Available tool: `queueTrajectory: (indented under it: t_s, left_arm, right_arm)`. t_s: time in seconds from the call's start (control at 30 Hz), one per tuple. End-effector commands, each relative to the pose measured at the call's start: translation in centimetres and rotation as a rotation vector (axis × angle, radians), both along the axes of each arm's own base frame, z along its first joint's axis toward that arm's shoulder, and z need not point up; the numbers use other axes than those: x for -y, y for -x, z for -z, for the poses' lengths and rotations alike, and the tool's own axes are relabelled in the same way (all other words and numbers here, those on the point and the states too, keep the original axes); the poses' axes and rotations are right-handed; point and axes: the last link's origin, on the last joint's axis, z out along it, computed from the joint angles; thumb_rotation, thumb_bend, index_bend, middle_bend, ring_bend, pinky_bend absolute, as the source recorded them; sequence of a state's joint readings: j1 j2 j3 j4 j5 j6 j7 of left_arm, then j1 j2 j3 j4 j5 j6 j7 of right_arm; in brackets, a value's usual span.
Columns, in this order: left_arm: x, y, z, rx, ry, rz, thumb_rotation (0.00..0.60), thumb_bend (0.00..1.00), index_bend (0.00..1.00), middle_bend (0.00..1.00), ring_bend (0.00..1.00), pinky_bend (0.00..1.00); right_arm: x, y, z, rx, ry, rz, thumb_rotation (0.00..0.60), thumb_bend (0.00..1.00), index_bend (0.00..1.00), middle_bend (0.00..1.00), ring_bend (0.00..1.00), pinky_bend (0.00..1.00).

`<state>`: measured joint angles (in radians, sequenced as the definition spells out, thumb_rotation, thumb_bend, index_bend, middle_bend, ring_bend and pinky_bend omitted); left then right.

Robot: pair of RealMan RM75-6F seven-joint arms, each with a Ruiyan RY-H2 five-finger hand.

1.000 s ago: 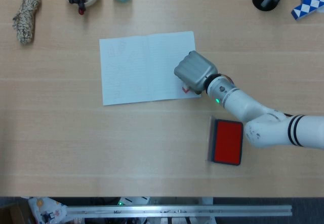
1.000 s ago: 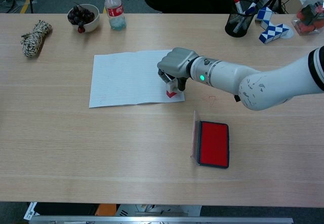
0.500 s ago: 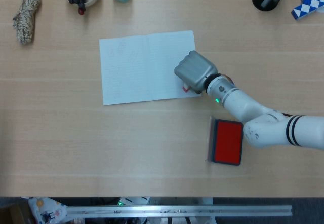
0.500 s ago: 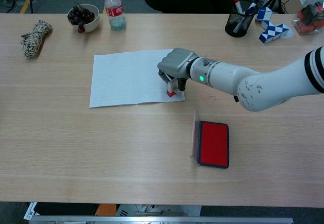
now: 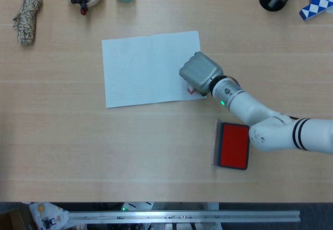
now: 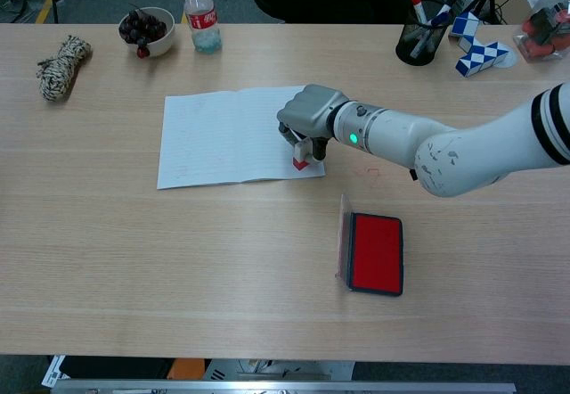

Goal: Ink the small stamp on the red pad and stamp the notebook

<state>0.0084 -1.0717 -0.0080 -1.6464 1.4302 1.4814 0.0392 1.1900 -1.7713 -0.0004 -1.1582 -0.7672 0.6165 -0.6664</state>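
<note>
My right hand (image 5: 199, 73) (image 6: 308, 114) grips the small stamp (image 6: 302, 156) (image 5: 191, 89), a white block with a red base, and presses it down on the lower right corner of the open notebook (image 5: 148, 68) (image 6: 230, 135). In the head view the hand covers most of the stamp. The red ink pad (image 5: 233, 145) (image 6: 375, 253) lies open to the right and nearer the front edge, its lid (image 5: 215, 142) standing up on its left side. My left hand is out of both views.
Along the far edge sit a rope bundle (image 6: 57, 66), a bowl of grapes (image 6: 147, 28), a plastic bottle (image 6: 201, 13), a black pen cup (image 6: 420, 34) and a blue-white folding puzzle (image 6: 481, 50). A faint red mark (image 6: 372, 173) shows on the table right of the notebook.
</note>
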Motion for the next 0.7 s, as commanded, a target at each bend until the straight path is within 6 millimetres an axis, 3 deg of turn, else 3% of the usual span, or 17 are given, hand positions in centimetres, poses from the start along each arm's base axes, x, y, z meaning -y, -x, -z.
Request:
queueTrajectory:
  t_s: [0.03,0.43,0.7]
  left_arm:
    - [0.0,0.0,0.0,0.000,0.000,0.000,0.600,0.19,0.13,0.10,0.21,0.17]
    - [0.1,0.0,-0.2,0.002,-0.003,-0.002,0.600,0.19,0.13,0.10,0.21,0.17]
    - [0.1,-0.4,-0.3,0.008,-0.005,0.012,0.600,0.19,0.13,0.10,0.21,0.17]
  right_arm:
    - [0.0,0.0,0.0,-0.002,0.001,-0.002,0.600,0.33,0.77,0.60,0.46,0.40]
    - [0.0,-0.4,-0.8,0.034,0.010,0.009,0.600,0.33,0.77,0.60,0.46,0.40]
    - [0.1,-0.3,-4.8,0.099,0.056,0.017,0.600,0.32,0.77,0.60,0.46,0.40]
